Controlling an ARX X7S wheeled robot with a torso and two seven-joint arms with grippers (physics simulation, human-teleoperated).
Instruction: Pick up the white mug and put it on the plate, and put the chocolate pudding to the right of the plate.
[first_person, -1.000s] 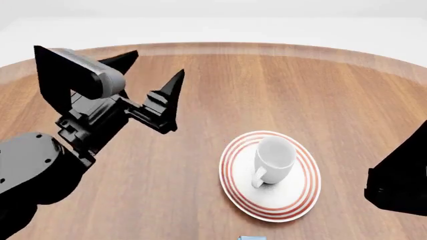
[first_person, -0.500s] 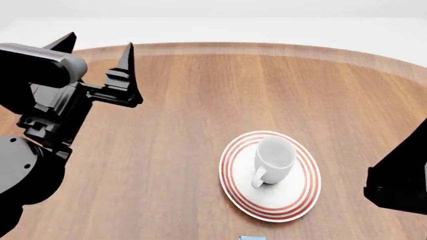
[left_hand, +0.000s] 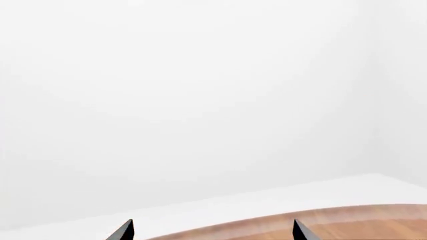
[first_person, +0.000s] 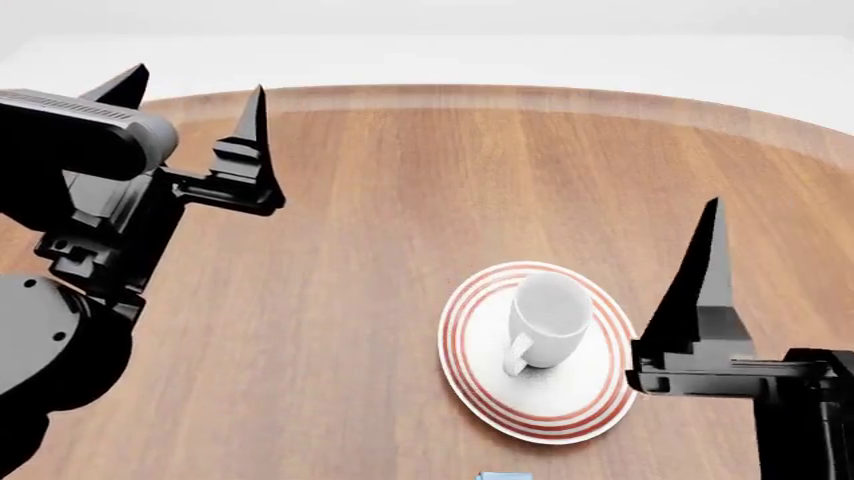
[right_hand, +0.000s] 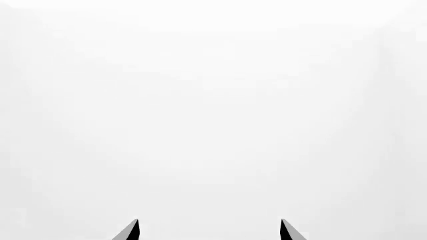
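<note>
Straight-edged wood-grain table (first_person: 441, 200), grain running near-to-far; plain white room beyond far edge. Plate (first_person: 594, 405) on table, near-right of centre. White mug (first_person: 549, 318) upright on plate, mouth up, long axis vertical, handle toward near edge. Light-blue sliver (first_person: 503, 476) at bottom edge of head view, too cut off to ID. Left claw (first_person: 194, 95) raised at far left, prongs wide, empty. Right claw (right_hand: 208, 231) tips well apart in wrist view, empty; one prong just right of plate.

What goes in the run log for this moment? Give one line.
white mug: upright on plate | left gripper: open, raised, empty | right gripper: open, empty | pudding: barely visible
</note>
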